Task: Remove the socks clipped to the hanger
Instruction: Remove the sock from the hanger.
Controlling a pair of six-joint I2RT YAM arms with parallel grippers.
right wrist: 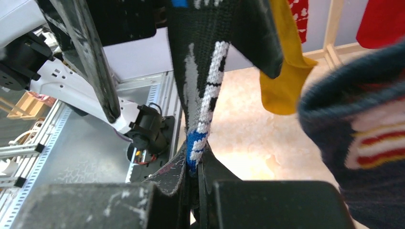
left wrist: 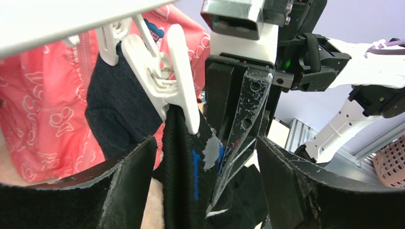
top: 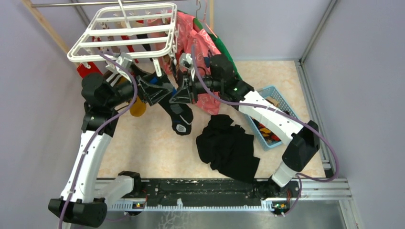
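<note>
The white hanger [top: 125, 36] hangs at the top left with socks clipped under it. A dark patterned sock [top: 177, 115] hangs from a white clip [left wrist: 180, 95]. My right gripper [top: 184, 94] is shut on this sock's blue-and-white patch [right wrist: 196, 143], its jaws pressed together [right wrist: 196, 160]. My left gripper [top: 155, 90] is open, with the sock's cuff [left wrist: 188, 176] hanging between its fingers [left wrist: 129, 191] just below the clip. A mustard sock [right wrist: 282, 88], a red sock [right wrist: 382, 19] and a navy striped sock [right wrist: 353, 129] hang nearby.
A pink printed shirt [top: 197, 43] and a green garment [top: 225, 50] hang behind the grippers. A black cloth heap [top: 229, 148] lies on the mat. A blue basket [top: 279, 102] sits under the right arm. Walls close in on both sides.
</note>
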